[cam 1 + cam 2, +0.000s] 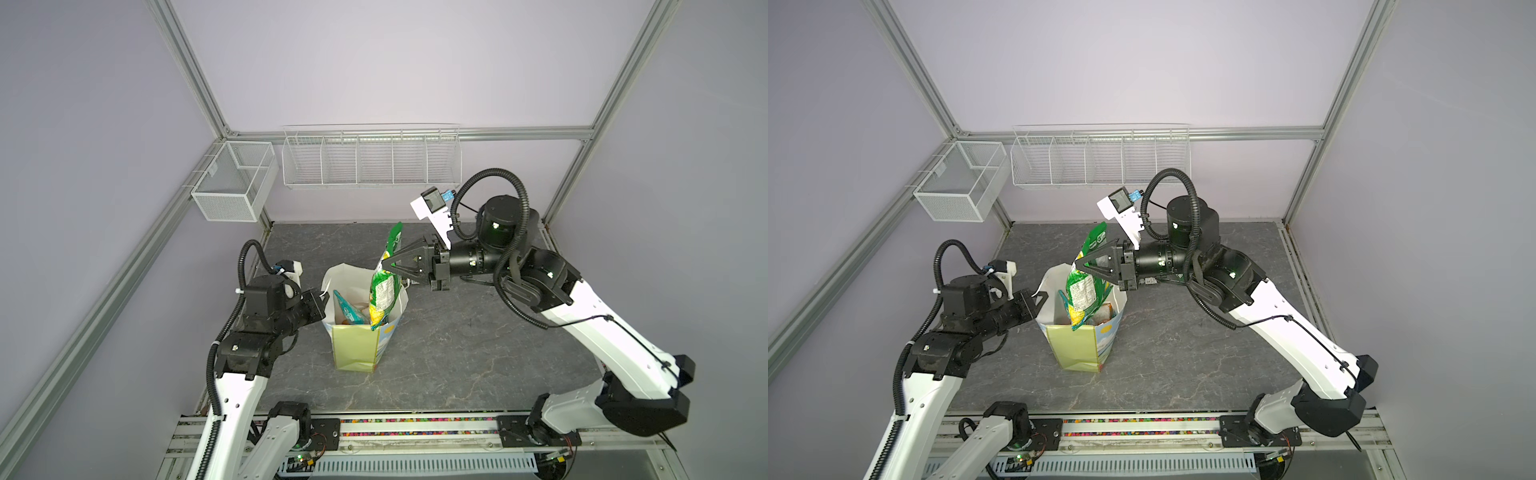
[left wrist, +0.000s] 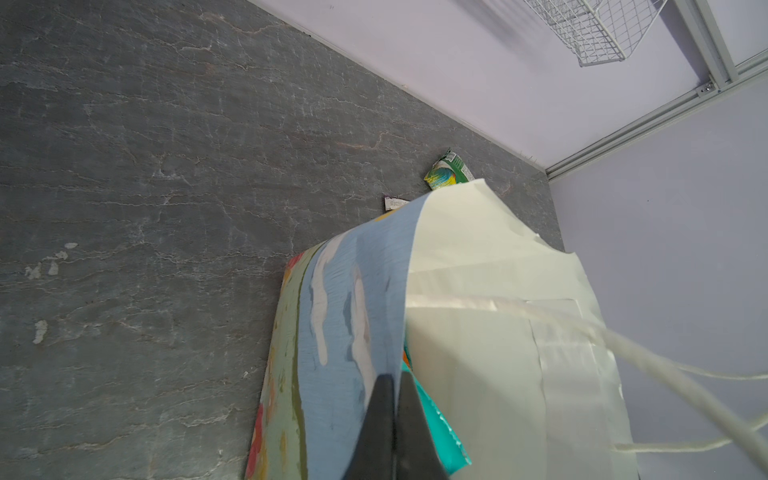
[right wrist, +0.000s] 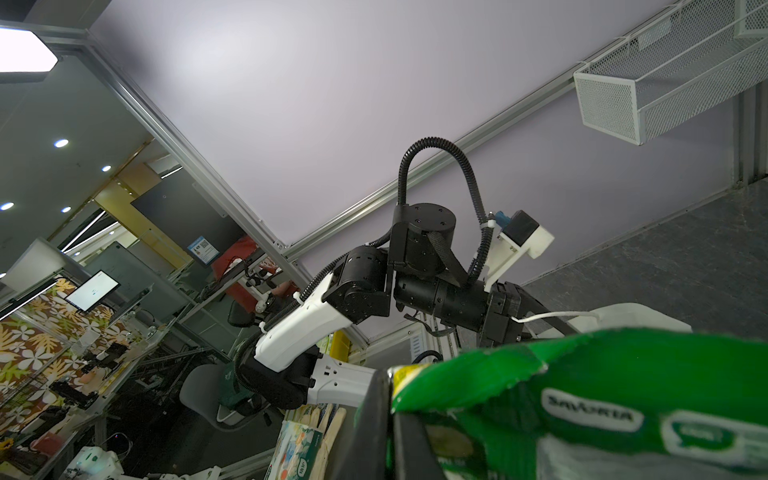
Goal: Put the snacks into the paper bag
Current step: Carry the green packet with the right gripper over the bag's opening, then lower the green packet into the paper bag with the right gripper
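Surface: dark grey and stone-patterned, with the paper bag (image 1: 356, 347) stood upright on it; white wire baskets (image 1: 370, 160) are hung on the back wall.
Bag contents: a teal packet (image 1: 347, 311) is seen inside, others only partly.
Left fingers (image 2: 388, 419): pinched together on the bag's rim — paper is seen between them in the left wrist view.
Right fingers (image 1: 385, 268): clamped on the green packet (image 1: 383, 293), at one side edge about halfway up.
Packet against fingers: hung upright, its top well above the fingertips, its lower end at the bag's mouth by the near rim; whether it is inside that rim cannot be told.
Risk one: if released now, the lower end could be caught on the near rim and the packet tipped out onto the surface.
Risk two: if pushed down against the wall, the bag — held at one rim only — could be creased or toppled.
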Robot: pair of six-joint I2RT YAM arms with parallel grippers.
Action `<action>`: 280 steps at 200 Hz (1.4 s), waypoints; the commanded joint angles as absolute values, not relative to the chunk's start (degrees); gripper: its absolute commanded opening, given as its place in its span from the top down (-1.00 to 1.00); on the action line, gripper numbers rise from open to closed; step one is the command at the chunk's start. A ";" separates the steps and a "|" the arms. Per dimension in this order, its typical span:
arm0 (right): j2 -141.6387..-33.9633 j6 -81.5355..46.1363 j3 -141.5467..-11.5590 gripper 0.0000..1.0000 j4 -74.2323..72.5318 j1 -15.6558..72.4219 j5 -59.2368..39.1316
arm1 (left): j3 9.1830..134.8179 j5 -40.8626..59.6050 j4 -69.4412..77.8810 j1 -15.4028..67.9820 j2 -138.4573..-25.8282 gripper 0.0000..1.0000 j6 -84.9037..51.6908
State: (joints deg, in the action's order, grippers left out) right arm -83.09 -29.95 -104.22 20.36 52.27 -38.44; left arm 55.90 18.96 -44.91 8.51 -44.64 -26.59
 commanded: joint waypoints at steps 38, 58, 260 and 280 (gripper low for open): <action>-88.45 -29.68 -107.57 0.85 19.86 52.60 -39.73 | 55.81 19.72 -42.63 8.09 -41.70 1.00 -27.25; -90.40 -29.72 -107.71 0.85 20.42 52.57 -39.73 | 55.90 19.66 -42.88 8.09 -41.41 1.00 -27.17; -100.27 -32.29 -107.31 0.86 21.94 52.38 -30.89 | 54.05 19.65 -43.42 8.09 -39.29 1.00 -27.53; -100.59 -32.65 -107.45 0.86 20.71 52.57 -32.06 | 54.05 19.60 -43.41 8.09 -39.29 1.00 -27.42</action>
State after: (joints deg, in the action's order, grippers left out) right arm -99.96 -31.77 -106.08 24.56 52.27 -31.27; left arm 54.08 19.33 -45.30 8.36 -40.12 -26.98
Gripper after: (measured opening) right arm 0.072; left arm 0.047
